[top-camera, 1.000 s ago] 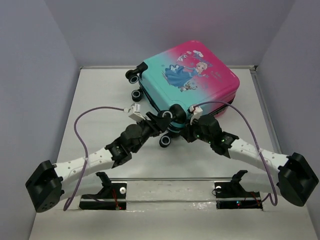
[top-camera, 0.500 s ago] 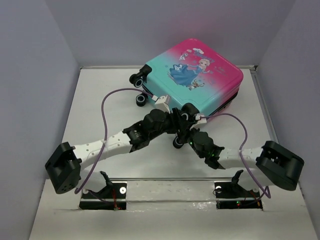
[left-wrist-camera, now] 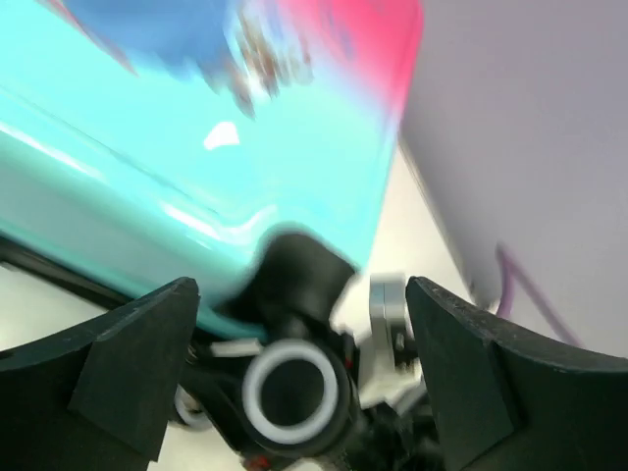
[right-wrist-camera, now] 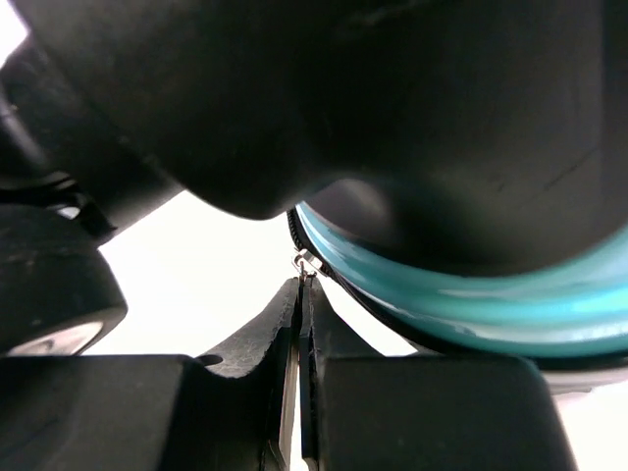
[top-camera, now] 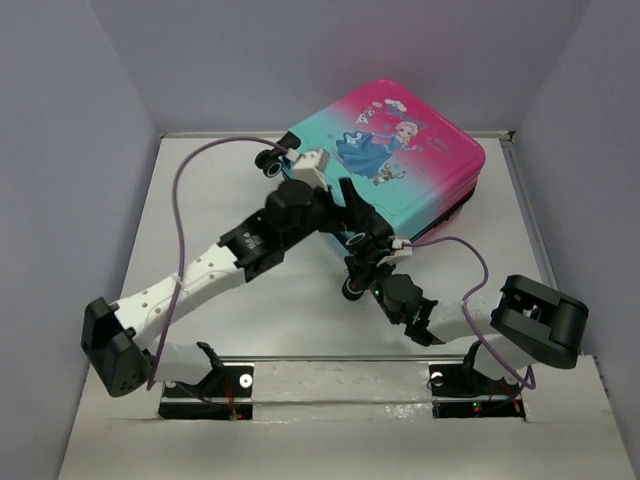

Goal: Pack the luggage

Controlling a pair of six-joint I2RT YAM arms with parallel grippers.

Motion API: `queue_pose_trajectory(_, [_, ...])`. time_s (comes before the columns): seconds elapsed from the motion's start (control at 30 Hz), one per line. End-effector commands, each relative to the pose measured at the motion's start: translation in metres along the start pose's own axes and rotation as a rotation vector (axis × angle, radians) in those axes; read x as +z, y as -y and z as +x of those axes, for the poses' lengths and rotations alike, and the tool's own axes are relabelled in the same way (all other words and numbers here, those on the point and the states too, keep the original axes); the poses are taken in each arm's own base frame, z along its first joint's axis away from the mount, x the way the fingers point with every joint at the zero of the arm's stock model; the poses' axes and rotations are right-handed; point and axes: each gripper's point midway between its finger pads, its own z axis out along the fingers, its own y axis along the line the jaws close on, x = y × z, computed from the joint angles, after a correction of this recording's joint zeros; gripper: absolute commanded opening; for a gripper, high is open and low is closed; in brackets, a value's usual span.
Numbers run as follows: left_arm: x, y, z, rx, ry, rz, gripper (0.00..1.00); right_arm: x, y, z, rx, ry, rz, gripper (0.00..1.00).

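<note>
Luggage (top-camera: 400, 150): lying closed on the far right of the bench (top-camera: 200, 210), printed shell facing up, wheeled end facing left and toward the arms.
Long axis: seemingly running from the wheeled end away to the far right, slantwise to the bench edge.
Left jaws: standing wide apart and gripping nothing. They are straddling the near corner wheel (left-wrist-camera: 289, 392), with the teal shell just beyond.
Right jaws: pressing together and seemingly pinching a small metal zip pull (right-wrist-camera: 305, 262) at their tips, right under the teal rim.
Key relation: the luggage is lying beyond both sets of jaws, which are crowding the same near wheel corner. The right arm (top-camera: 440, 320) is coming in low from the near side, the left arm (top-camera: 215, 265) from the left.
Nearer arm: the right one is touching the seam, so the zipping is likely falling to it, with the pull travelling along the rim round this corner.
Risk: the wheel is sitting close to the pull's path and may be getting in its way.
</note>
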Motion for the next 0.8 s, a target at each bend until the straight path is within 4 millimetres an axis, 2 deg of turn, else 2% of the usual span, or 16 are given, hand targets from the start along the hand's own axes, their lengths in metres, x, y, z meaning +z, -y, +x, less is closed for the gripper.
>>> queue_pose_trajectory(0.0, [-0.070,-0.068,-0.132,0.114,0.263,-0.245,0.99,-0.012,-0.050,-0.009,0.072,-0.006,-0.161,0.07])
queue_pose_trajectory(0.07, [-0.085,-0.108,-0.142,0.107,0.264,-0.346,0.93,-0.012,-0.050,-0.009,0.067,-0.005,-0.165,0.07])
queue_pose_trajectory(0.1, [-0.095,-0.128,-0.140,0.152,0.247,-0.406,0.89,-0.012,-0.051,-0.009,0.052,-0.010,-0.167,0.07])
queue_pose_trajectory(0.13, [-0.100,-0.144,-0.144,0.142,0.262,-0.461,0.89,-0.013,-0.050,-0.008,0.048,-0.015,-0.163,0.07])
queue_pose_trajectory(0.17, [-0.109,-0.167,-0.145,0.182,0.248,-0.548,0.89,-0.013,-0.050,-0.007,0.046,-0.020,-0.167,0.07])
queue_pose_trajectory(0.2, [-0.111,-0.179,-0.148,0.192,0.240,-0.587,0.87,-0.014,-0.052,-0.009,0.049,-0.017,-0.176,0.07])
queue_pose_trajectory(0.23, [-0.105,-0.192,-0.144,0.213,0.203,-0.614,0.87,-0.016,-0.052,-0.009,0.051,-0.021,-0.181,0.07])
queue_pose_trajectory(0.27, [-0.105,-0.203,-0.150,0.255,0.202,-0.636,0.87,-0.017,-0.049,-0.008,0.050,-0.027,-0.181,0.07])
queue_pose_trajectory(0.33, [-0.085,-0.212,-0.144,0.326,0.131,-0.571,0.87,-0.020,-0.052,-0.010,0.064,-0.035,-0.202,0.07])
queue_pose_trajectory(0.4, [-0.074,-0.219,-0.153,0.410,0.126,-0.548,0.90,-0.023,-0.053,-0.008,0.063,-0.048,-0.210,0.07])
queue_pose_trajectory(0.43, [-0.063,-0.228,-0.150,0.444,0.098,-0.547,0.94,-0.023,-0.052,-0.006,0.058,-0.059,-0.206,0.07])
queue_pose_trajectory(0.5, [-0.048,-0.237,-0.155,0.495,0.050,-0.533,0.96,-0.025,-0.056,-0.005,0.066,-0.071,-0.228,0.07])
queue_pose_trajectory(0.63, [-0.027,-0.247,-0.165,0.554,0.013,-0.505,0.97,-0.022,-0.061,0.009,0.069,-0.110,-0.257,0.07])
queue_pose_trajectory(0.67, [-0.022,-0.249,-0.166,0.560,0.006,-0.485,0.97,-0.022,-0.063,0.007,0.075,-0.104,-0.262,0.07])
queue_pose_trajectory(0.77, [-0.003,-0.252,-0.159,0.575,-0.050,-0.417,0.97,-0.020,-0.069,0.009,0.073,-0.114,-0.281,0.07])
